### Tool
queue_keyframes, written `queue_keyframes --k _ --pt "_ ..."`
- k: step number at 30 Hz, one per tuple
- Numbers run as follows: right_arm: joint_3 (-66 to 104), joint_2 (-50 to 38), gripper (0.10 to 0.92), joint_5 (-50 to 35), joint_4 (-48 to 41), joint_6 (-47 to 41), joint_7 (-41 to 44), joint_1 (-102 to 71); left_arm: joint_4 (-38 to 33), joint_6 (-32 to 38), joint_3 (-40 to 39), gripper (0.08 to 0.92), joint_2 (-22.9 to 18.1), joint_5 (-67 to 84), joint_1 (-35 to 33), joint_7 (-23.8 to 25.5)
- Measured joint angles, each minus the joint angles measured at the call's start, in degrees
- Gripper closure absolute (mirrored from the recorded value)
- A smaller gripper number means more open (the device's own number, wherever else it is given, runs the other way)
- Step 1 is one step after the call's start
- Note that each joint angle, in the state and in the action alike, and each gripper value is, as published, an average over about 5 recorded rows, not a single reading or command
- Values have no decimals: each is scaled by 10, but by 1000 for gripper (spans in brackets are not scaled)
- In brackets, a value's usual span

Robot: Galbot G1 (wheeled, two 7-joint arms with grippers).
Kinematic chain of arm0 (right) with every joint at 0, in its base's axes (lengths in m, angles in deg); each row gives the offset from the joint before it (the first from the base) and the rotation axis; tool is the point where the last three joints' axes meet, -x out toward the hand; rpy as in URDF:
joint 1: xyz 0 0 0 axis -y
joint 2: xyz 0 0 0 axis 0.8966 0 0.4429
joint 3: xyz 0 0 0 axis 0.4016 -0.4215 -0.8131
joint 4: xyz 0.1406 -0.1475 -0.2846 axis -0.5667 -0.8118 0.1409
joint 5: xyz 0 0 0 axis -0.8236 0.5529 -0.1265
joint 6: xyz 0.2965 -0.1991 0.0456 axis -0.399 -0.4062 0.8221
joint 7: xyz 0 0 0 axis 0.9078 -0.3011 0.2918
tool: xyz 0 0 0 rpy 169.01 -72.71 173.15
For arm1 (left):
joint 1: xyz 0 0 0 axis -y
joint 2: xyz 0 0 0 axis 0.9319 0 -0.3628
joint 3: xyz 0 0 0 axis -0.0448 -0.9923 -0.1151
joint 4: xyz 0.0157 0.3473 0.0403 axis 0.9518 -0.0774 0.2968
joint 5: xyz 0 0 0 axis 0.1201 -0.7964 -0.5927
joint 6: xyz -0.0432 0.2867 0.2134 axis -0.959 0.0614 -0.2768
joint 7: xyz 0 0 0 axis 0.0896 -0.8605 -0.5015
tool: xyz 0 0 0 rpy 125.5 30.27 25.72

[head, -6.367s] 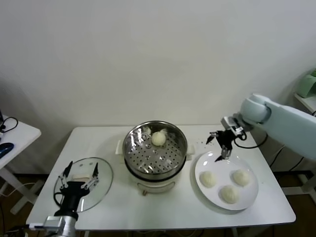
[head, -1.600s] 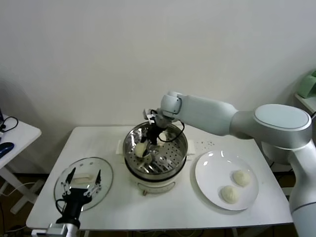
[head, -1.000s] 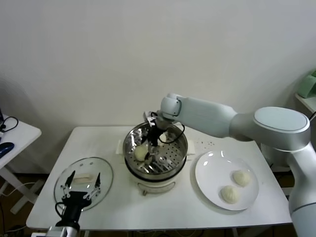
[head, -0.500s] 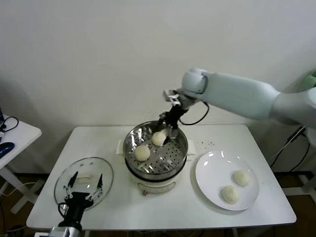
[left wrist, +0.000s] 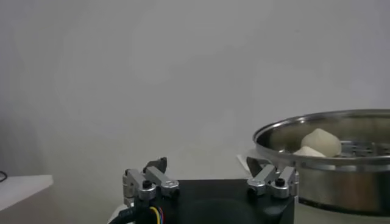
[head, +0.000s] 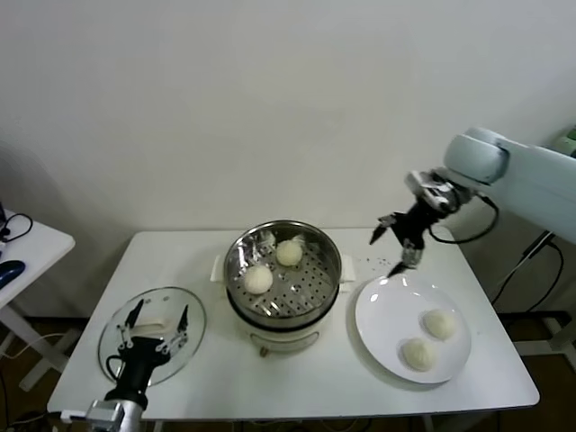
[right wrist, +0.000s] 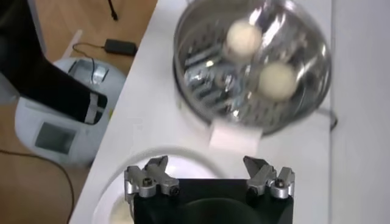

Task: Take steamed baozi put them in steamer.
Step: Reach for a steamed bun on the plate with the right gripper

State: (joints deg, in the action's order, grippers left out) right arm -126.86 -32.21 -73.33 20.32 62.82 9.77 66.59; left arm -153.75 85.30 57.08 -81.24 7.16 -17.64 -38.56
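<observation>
1. Stainless-steel steamer [head: 283, 270]: I count two steamed baozi on its perforated tray, one [head: 289, 253] toward the back, one [head: 258, 280] nearer the front-left. Half the job looks done.
2. White plate [head: 382, 306]: two baozi left to move, one [head: 440, 323] and one [head: 418, 354], lying near each other on its right half.
3. Right end effector [head: 397, 245]: jaws spread wide, nothing held, hanging above the plate's far rim, between steamer and plate. My guess is it reaches for a plate bun next.
4. Left end effector [head: 154, 322]: parked over the glass lid [head: 184, 351], jaws apart, empty.
5. Surface [head: 297, 378]: white rectangular table; the lid lies flat left of the steamer.
6. Room: plain pale wall behind; a second white table [head: 36, 247] at far left.
</observation>
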Motion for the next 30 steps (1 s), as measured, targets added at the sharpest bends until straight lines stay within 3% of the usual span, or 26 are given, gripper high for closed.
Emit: queue_keyframes --k 15,30 --pt "220 -65 203 179 17 23 -16 -293 -11 4 1 177 -21 -18 -29 -7" --pt "292 -57 203 255 6 37 -26 -425 -4 2 3 177 -30 -26 -32 -14"
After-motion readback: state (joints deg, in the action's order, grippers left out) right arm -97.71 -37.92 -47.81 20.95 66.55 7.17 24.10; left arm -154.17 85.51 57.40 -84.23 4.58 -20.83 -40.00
